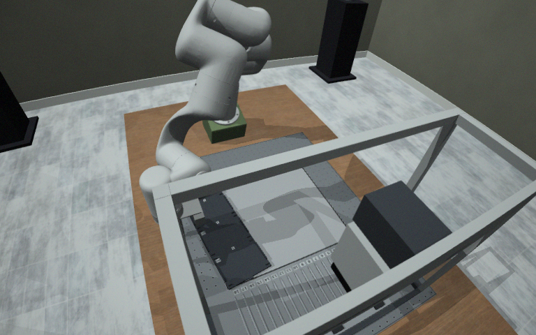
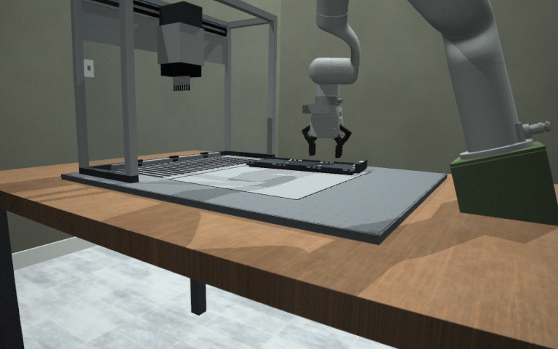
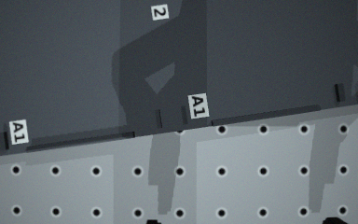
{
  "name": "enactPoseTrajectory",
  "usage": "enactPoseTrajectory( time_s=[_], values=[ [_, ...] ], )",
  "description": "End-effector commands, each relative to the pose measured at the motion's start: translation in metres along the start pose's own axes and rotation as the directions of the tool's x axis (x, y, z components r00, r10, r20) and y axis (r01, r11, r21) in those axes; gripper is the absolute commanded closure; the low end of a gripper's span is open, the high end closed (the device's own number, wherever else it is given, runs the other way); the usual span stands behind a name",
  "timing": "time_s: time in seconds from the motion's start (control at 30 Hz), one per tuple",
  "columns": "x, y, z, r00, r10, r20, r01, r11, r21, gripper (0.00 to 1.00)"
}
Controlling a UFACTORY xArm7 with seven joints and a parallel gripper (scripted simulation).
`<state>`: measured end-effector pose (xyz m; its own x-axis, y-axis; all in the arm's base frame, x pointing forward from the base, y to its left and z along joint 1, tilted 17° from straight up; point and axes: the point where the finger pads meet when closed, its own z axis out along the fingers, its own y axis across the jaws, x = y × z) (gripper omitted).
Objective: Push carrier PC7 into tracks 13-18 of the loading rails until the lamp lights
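Carrier PC7 [image 1: 241, 232] [image 2: 304, 165] [image 3: 61, 70] is a long dark carrier with small white labels. It lies loose on the plate, its raised handle end toward the arm's base. Its front edge is close to the highest-numbered tiles of the rails [image 2: 176, 166]. In the wrist view its long edge runs aslant to the plate's rows of holes, so it sits slightly turned. My gripper [image 2: 325, 155] [image 3: 243, 221] is open and empty, pointing down above the carrier's height, near its outer long side. The lamp behind tracks 13-18 cannot be made out.
A grey frame [image 1: 308, 155] [image 2: 128, 90] stands around the rails. A grey and black head [image 1: 403, 220] [image 2: 181, 45] hangs inside it, over the lower-numbered tracks. A pale sheet [image 1: 316, 205] [image 2: 288, 191] lies beside the carrier. The perforated plate [image 2: 391, 193] [image 3: 242, 191] lies under everything.
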<state>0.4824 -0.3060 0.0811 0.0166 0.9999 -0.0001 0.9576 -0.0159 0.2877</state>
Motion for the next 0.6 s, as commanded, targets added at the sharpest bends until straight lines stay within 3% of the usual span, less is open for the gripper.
enactPoseTrajectory(
  time_s=[0.0,0.57],
  values=[
    [-0.0013,0.0013,0.0012,1.0,0.0,0.003,0.0,1.0,-0.004,0.0],
    [-0.0013,0.0013,0.0112,1.0,0.0,0.003,0.0,1.0,-0.004,0.0]
  ],
)
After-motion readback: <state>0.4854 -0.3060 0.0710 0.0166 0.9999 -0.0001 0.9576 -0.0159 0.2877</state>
